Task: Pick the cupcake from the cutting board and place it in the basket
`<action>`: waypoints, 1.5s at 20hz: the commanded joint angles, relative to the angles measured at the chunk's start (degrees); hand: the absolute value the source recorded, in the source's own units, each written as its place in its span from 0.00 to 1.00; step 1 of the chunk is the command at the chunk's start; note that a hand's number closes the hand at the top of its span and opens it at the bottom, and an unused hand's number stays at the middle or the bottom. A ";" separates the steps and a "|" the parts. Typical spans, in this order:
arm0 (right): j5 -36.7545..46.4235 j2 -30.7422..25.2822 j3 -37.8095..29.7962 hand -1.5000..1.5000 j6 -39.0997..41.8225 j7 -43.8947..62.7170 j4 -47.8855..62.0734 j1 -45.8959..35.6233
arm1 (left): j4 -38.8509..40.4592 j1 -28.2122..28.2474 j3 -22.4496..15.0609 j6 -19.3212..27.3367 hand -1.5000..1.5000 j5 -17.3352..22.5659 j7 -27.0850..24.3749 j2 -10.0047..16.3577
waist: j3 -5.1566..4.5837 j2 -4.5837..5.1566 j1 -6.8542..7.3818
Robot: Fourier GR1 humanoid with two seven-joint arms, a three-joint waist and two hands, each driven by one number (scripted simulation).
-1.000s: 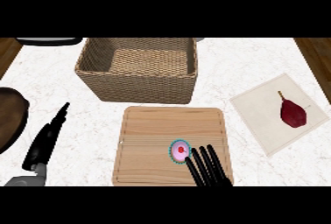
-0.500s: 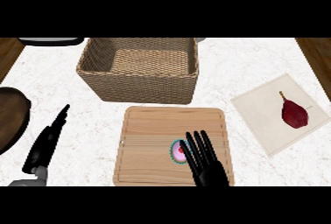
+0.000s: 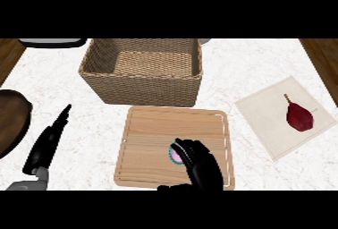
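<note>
Right hand [image 3: 201,167] covering cupcake [image 3: 174,155] at lower centre, fingers [image 3: 189,146] curling round it; cupcake peeking out on their left; straight-fingered left hand [image 3: 46,145] lying farther left.

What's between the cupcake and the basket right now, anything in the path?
Nothing in the way: in the head view, only bare cutting board runs from the cupcake up to the basket at its front wall.

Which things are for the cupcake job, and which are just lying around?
For the job: cupcake, cutting board, basket, right hand.
Lying about: dark red fruit or vegetable, white cloth under it, brown dish at left, resting left hand.
</note>
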 commanded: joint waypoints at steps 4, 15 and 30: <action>3.48 1.28 7.22 1.00 -0.15 5.92 7.25 -3.63 | -0.67 0.43 0.24 0.14 0.50 -0.63 0.30 -1.03 | 0.33 0.51 0.45; 18.54 1.32 4.36 1.00 -4.46 21.32 0.51 -0.07 | 0.86 0.31 0.67 -0.21 0.50 -1.76 -0.51 -1.66 | 0.31 0.45 -0.19; 12.14 0.67 -11.70 1.00 50.09 50.92 -29.79 -12.70 | 3.43 3.01 1.52 0.34 0.50 -2.33 -4.58 -1.10 | 0.17 0.02 -1.04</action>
